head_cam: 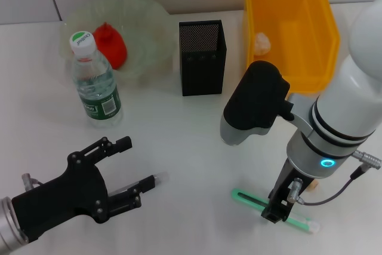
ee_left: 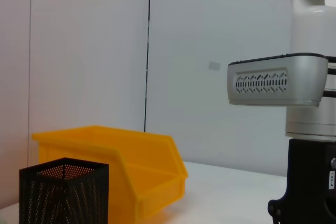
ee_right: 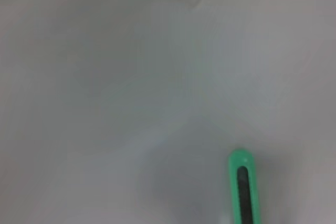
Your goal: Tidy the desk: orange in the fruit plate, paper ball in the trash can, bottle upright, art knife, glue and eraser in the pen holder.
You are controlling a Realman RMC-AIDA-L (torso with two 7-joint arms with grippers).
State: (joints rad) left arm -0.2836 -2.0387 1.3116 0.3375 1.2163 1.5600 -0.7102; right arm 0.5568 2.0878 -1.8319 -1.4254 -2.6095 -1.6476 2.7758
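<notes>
A green art knife (head_cam: 248, 199) lies on the white desk at the front right; it also shows in the right wrist view (ee_right: 244, 187). My right gripper (head_cam: 277, 210) is right over the knife's middle, low at the desk. My left gripper (head_cam: 142, 160) is open and empty at the front left, with a pale tip at its lower finger (head_cam: 156, 178). The bottle (head_cam: 95, 82) stands upright. The orange (head_cam: 111, 45) lies in the clear fruit plate (head_cam: 149, 22). The paper ball (head_cam: 262, 41) lies in the yellow bin (head_cam: 298, 64). I see no glue. A small tan thing (head_cam: 311, 184), perhaps the eraser, lies beside my right wrist.
The black mesh pen holder (head_cam: 203, 58) stands at the back middle between plate and bin; it shows in the left wrist view (ee_left: 63, 190) with the yellow bin (ee_left: 131, 166) behind it. My right arm's forearm (head_cam: 256, 103) hangs over the desk's middle right.
</notes>
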